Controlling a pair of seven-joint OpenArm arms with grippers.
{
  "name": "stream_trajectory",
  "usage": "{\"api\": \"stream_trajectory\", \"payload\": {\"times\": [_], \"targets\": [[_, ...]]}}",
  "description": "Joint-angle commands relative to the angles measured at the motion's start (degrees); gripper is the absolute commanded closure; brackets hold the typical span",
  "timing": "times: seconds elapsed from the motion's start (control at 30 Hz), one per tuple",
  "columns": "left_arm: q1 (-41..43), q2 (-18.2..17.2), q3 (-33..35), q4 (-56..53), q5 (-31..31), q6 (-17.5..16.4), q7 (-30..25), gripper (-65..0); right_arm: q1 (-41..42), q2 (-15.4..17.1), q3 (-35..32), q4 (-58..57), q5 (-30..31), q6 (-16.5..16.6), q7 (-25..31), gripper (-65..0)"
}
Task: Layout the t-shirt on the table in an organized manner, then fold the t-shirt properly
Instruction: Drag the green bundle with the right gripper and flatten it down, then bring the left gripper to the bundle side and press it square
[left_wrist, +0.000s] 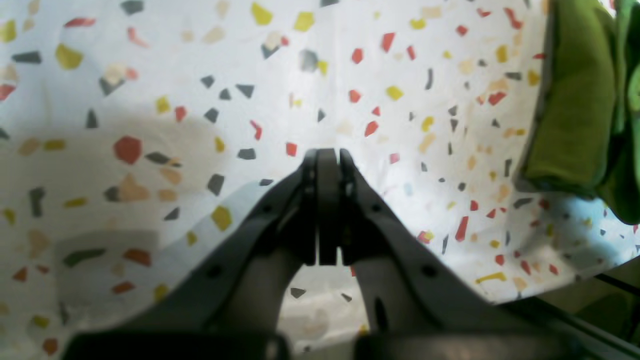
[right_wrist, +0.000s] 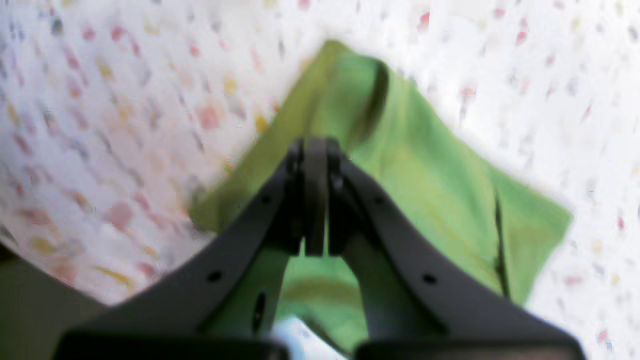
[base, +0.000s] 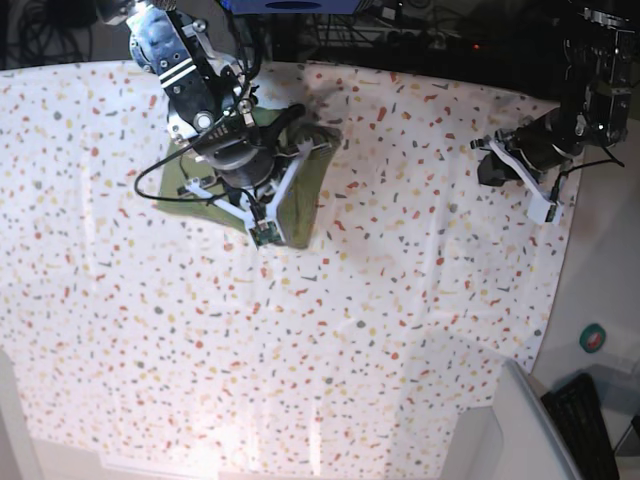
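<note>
T-shirt (base: 300, 180) folded compact near table (base: 400, 350) far edge; right gripper (right_wrist: 316, 150) above it, left gripper (left_wrist: 327, 157) apart, both closed empty.

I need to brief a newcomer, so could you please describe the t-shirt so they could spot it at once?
Start from the large white table cloth speckled with coloured flecks. In the base view, near its far edge, under the right gripper, lies the olive-green cotton t-shirt, folded into a compact bundle. It is the only plain green thing there.

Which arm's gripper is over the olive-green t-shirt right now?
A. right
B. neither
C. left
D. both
A: the right gripper, shut, hangs over the folded olive-green t-shirt, while the left gripper is shut over bare speckled white table cloth.
</note>
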Motion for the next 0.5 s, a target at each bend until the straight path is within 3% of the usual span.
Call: {"api": "stream_trajectory", "payload": {"times": [0.0,0.2,0.47], "targets": [[-0.57,-0.92,-0.40,0.83,-0.70,-0.29,-0.79,0.0,0.15,-0.04,0.28,-0.39,-0.24,-0.19,0.89,0.0],[-0.74,-0.74,-0.40,0.83,-0.70,-0.29,-0.79,0.0,1.65,-2.59,3.18,-10.76,-0.24,-0.19,1.15,0.0],[-0.74,-0.74,-0.40,0.83,-0.70,-0.29,-0.79,0.0,-2.57,-0.48,9.68,0.58,-0.24,-0.19,0.80,0.0]]}}
